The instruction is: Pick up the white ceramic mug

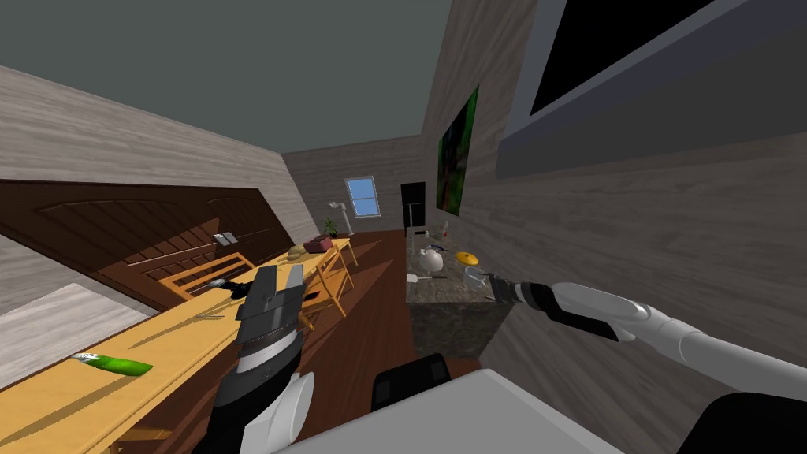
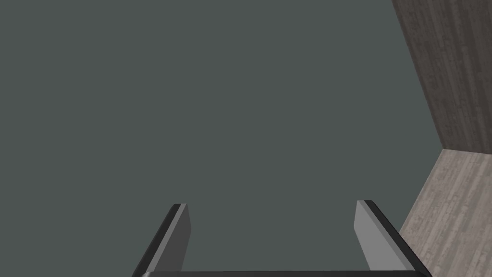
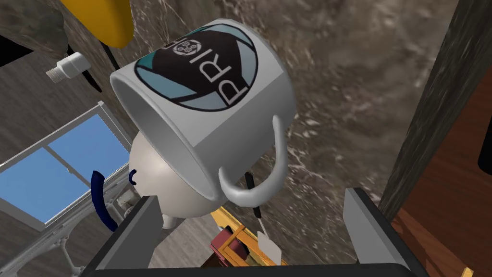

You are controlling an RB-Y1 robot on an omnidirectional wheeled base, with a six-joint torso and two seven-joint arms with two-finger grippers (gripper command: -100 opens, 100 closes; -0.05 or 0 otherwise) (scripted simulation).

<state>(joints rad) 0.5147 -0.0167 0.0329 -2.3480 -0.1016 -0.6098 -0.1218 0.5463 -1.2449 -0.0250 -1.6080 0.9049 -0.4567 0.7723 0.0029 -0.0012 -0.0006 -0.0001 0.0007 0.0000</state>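
Note:
The white mug [image 3: 211, 106], with a black and teal round logo, stands on the brown marbled counter [image 3: 365, 72]. Its curved handle [image 3: 269, 178] points back toward my right gripper [image 3: 254, 216]. That gripper is open, with the handle just ahead of the gap between its fingers and nothing held. In the head view the mug [image 1: 475, 276] sits near the counter's near right corner, and the right gripper [image 1: 492, 284] reaches it from the right along the wall. My left gripper [image 1: 281, 273] is raised over the wooden table, open [image 2: 271, 204] and holding nothing.
On the counter [image 1: 449, 303] beyond the mug are a round white teapot [image 1: 430, 258] with a dark blue handle, a yellow lid-like item [image 1: 467, 258] and a small white utensil [image 1: 415, 277]. A long wooden table [image 1: 181, 331] with a green object [image 1: 118, 364] and chairs [image 1: 331, 284] runs along the left.

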